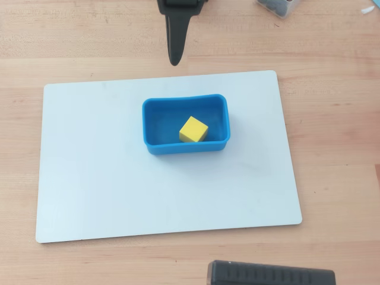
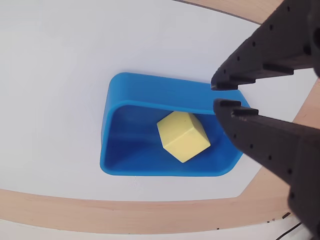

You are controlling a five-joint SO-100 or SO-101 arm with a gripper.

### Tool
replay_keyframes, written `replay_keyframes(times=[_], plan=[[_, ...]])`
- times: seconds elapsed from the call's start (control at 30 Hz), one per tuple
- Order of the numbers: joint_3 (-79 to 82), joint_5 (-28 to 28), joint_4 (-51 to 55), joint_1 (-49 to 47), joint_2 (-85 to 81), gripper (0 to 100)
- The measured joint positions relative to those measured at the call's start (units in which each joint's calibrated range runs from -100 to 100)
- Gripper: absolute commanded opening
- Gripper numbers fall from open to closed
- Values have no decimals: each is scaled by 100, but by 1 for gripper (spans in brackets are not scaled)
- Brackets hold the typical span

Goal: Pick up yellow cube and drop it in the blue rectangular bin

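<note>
Resting inside the shallow bright-blue plastic rectangular bin [image 1: 155,111], the small solid yellow cube [image 1: 193,129] is observed; jaws nearly closed, empty.

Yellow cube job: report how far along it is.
Done: the yellow cube lies inside the blue rectangular bin. In hand: nothing; the gripper is empty, its jaws nearly closed, clear of the bin in the overhead view. Left: nothing visible.

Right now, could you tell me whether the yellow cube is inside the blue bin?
Inside: the yellow cube rests on the floor of the blue bin, enclosed by its walls.
</note>
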Motion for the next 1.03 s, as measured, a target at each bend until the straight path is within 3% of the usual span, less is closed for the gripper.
replay_keyframes(times=[0.4, 1.03], plan=[[1606, 0, -54, 232, -1718, 0], [1748, 0, -54, 255, -2023, 0]])
